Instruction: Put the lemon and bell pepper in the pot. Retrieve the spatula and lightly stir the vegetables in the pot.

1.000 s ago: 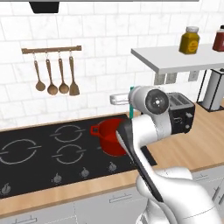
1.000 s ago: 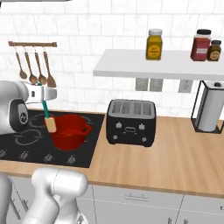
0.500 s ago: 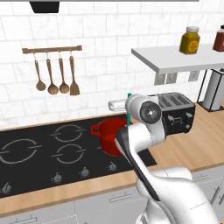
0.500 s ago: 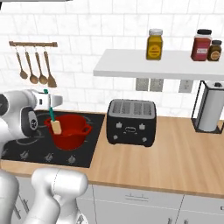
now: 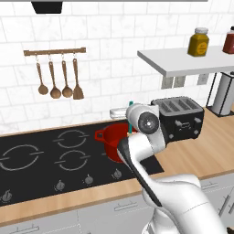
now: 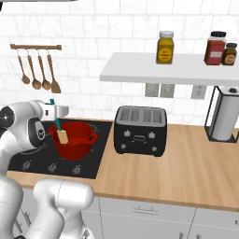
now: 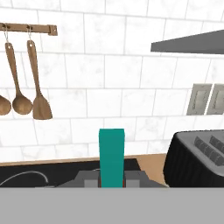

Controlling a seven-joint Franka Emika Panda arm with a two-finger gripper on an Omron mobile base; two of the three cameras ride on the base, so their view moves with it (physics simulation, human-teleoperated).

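Our end effector (image 6: 57,113) is clamped on the teal handle of a spatula (image 6: 59,130), its pale blade hanging in the red pot (image 6: 74,141) on the black cooktop (image 5: 41,160), left of the toaster (image 6: 140,130) on the bench (image 6: 186,163).

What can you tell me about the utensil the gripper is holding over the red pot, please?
The utensil has a slim teal handle and a flat, pale tan blade. It hangs nearly upright, blade down, its tip inside the rim of the pot on the black cooktop. The gripper clamps the upper handle, and in the hand view the teal handle rises between the fingers. Whether the blade touches anything inside the pot cannot be seen.
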